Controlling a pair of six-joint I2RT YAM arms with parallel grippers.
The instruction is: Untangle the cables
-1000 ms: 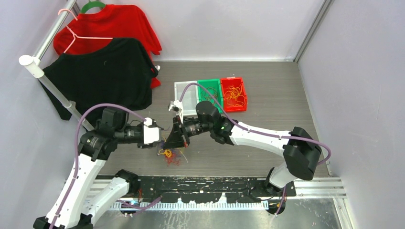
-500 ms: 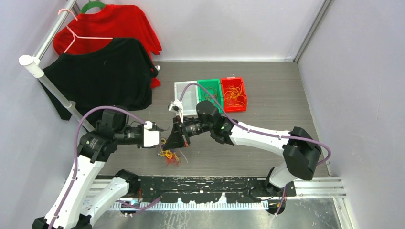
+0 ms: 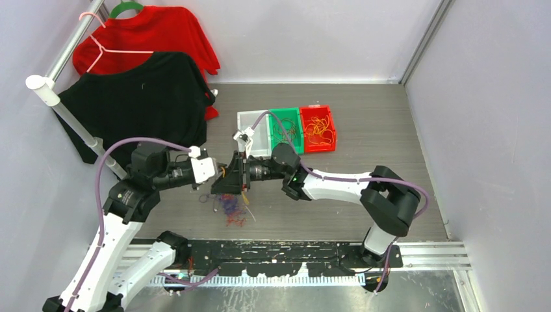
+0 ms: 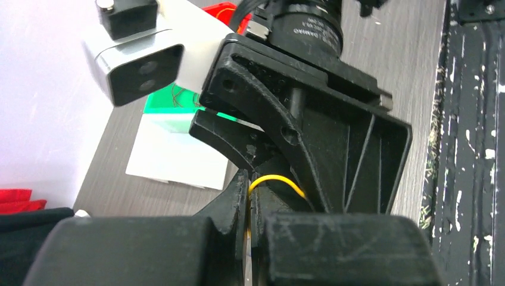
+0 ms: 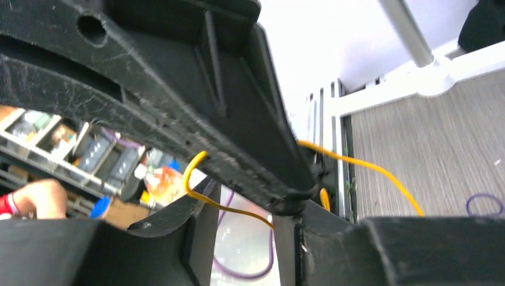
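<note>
The left gripper (image 4: 249,186) was pinched tight on one thin orange cable (image 4: 280,180), which arched out from between its fingertips toward the right gripper (image 5: 243,217). The right gripper's jaws stood apart, and the orange strand crossed the gap between them. The two grippers met tip to tip above the tabletop (image 3: 377,130), left of its middle. Below them the other cables (image 3: 231,209), a purple, red and orange tangle, lay close to the tabletop's near edge.
</note>
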